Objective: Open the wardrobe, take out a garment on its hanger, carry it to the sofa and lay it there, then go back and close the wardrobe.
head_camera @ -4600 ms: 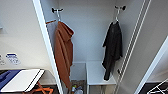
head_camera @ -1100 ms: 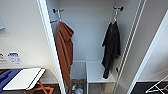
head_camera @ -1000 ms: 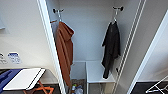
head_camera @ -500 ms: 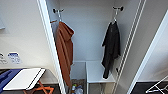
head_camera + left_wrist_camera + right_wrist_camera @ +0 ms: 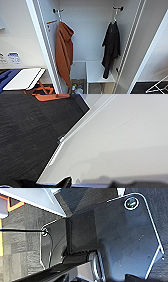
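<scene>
The wardrobe (image 5: 87,30) stands open in the head view, white inside, with its doors swung out to both sides. The garment (image 5: 111,47), black and limp, hangs on its hanger from a hook high on the wardrobe's right side, its hem just above a white shelf block (image 5: 97,72). An orange-rust hooded garment (image 5: 63,55) hangs from the hook on the left side. In the left wrist view a white panel (image 5: 125,131) meets dark carpet (image 5: 25,131).
Small bottles (image 5: 76,88) lie on the wardrobe floor. Left of the wardrobe is a white board on orange legs (image 5: 23,78), with a blue shape (image 5: 5,77) beside it. A wire rack (image 5: 158,87) stands at lower right on dark floor.
</scene>
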Robot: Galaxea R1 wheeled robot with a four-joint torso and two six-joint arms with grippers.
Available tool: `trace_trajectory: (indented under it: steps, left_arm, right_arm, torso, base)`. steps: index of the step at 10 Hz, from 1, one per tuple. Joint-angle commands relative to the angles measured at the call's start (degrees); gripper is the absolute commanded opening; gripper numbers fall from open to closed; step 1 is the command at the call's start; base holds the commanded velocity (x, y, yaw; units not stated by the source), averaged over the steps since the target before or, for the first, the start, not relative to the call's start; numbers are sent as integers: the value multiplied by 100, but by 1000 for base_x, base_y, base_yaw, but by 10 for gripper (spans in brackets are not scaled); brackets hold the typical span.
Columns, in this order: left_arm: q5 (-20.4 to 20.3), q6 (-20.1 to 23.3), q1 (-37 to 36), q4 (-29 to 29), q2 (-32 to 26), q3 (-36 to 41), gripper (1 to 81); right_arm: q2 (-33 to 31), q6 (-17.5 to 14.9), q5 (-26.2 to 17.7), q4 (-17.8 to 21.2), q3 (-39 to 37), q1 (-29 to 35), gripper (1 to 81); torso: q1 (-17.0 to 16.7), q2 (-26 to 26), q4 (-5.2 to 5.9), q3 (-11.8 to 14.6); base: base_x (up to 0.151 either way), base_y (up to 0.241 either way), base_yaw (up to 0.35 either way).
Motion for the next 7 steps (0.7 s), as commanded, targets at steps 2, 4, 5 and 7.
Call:
trace_trajectory:
  steps: [2, 4, 5, 7]
  left_arm:
    - [-114, -45, -290, -107, -151, -138, 811]
    - [-114, 262, -19, 741, -46, -112, 811]
    - [-114, 272, 149, 1408, -36, -59, 811]
    - [-70, 271, 483, 2907, -204, 178, 811]
  right_arm:
    - [-50, -3, -273, -66, 54, 280, 811]
    - [-59, -3, -273, -66, 1, 332, 811]
    - [-59, -11, -273, -92, -25, 367, 811]
    - [-42, -56, -281, -365, -148, 464, 811]
  torso:
    - [0, 0, 0, 0]
    - [0, 0, 0, 0]
    - [0, 0, 0, 0]
    - [0, 0, 0, 0]
  base:
    - [0, 0, 0]
    - [0, 0, 0]
    - [0, 0, 0]
    - [0, 0, 0]
